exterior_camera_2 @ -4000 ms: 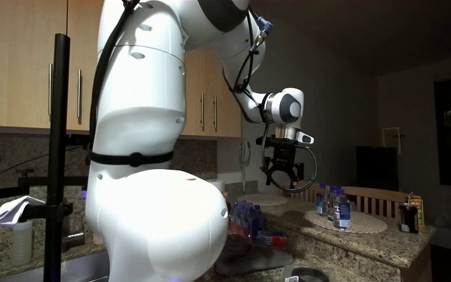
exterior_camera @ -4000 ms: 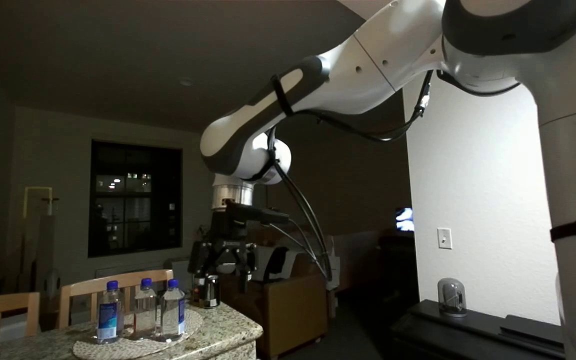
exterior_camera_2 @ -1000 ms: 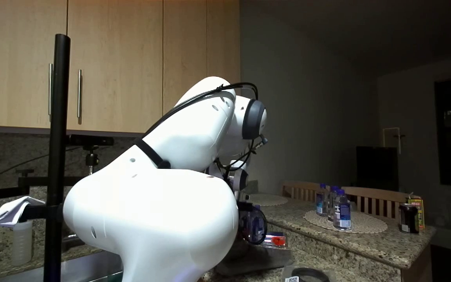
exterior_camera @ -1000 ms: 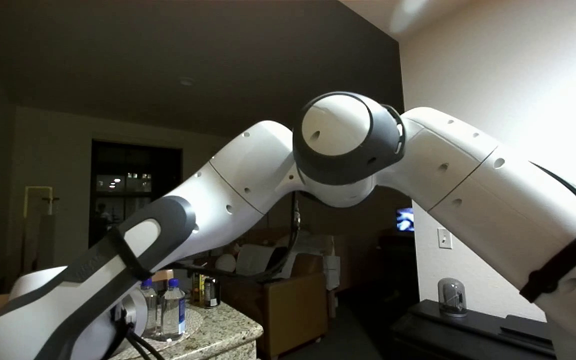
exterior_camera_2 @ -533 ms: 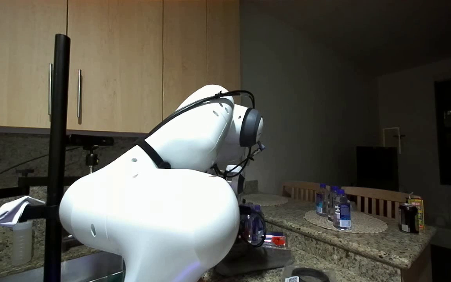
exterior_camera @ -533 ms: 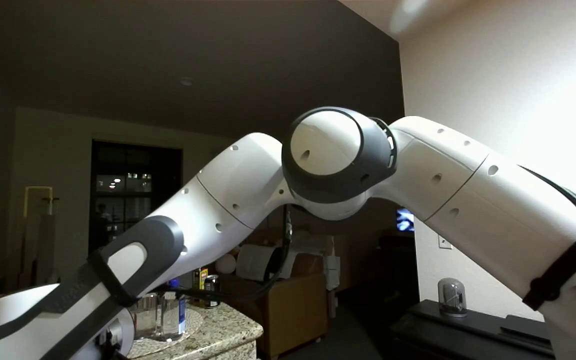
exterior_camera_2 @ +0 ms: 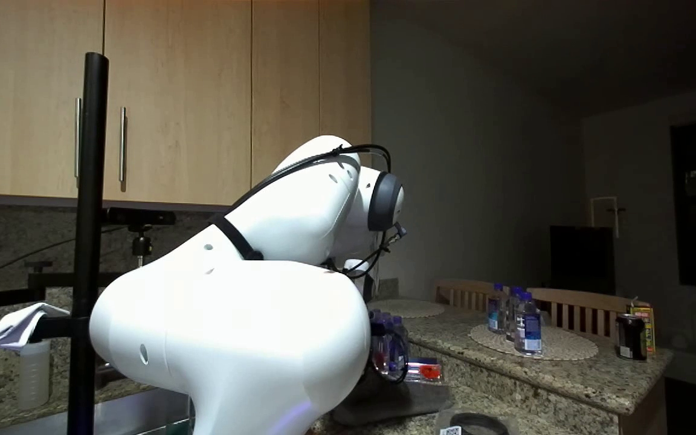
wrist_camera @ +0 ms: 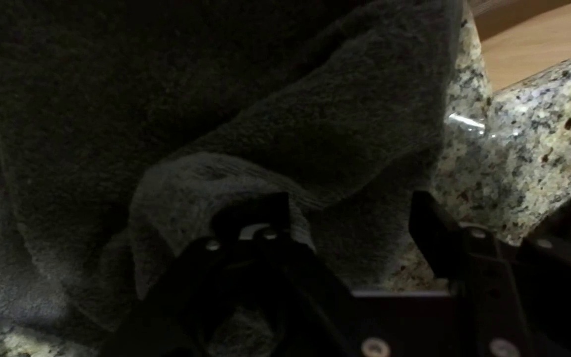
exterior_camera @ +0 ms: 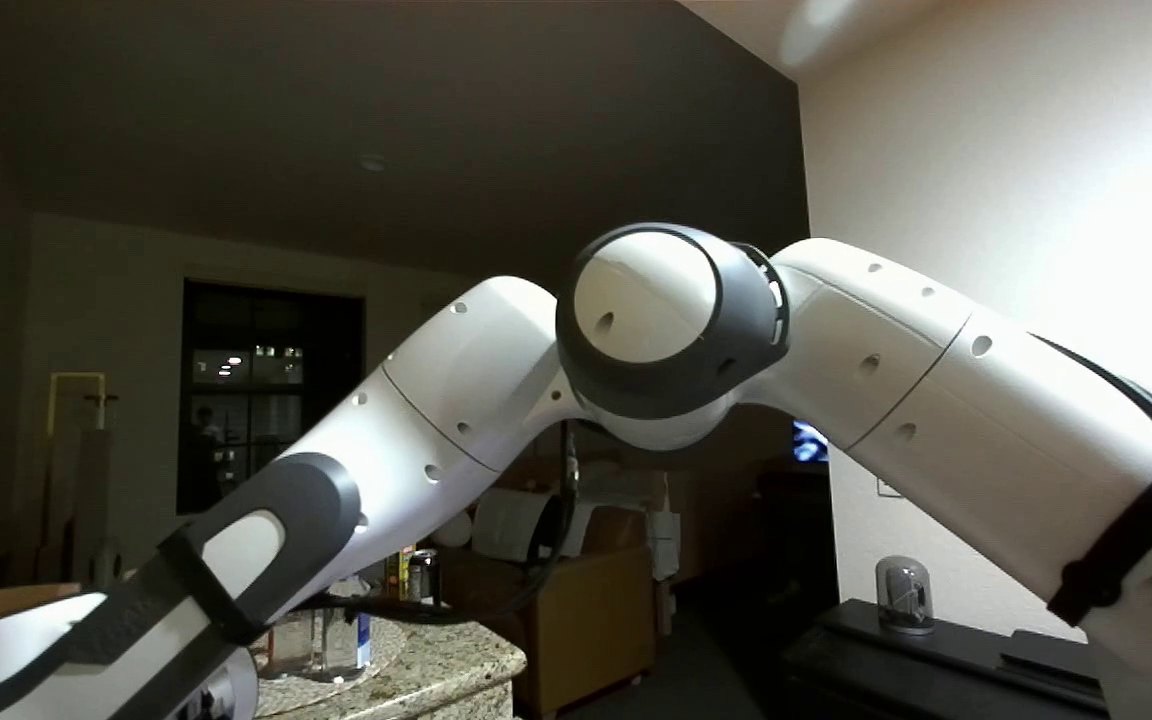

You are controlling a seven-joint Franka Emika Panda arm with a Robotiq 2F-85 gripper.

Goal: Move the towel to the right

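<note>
– Pincer (wrist_camera: 350,213) hidden in both exterior views?
– Yep, can't see it. In an exterior view, bottles (exterior_camera_2: 393,347) crowd near where it prob. sits; a quick sideways pull might topple 'em.
– Wrist view?
– Jaws apart, nothing clamped afaict. Towel (wrist_camera: 216,109) lies below & ahead of the pincer; one jaw's over it, the other at its edge by granite counter (wrist_camera: 538,139). Closing there'd prob. pinch thin & slip, or scrape stone.
– Looks?
– Dark grey, fuzzy, rumpled, w/ a paler raised fold by one jaw.
</note>
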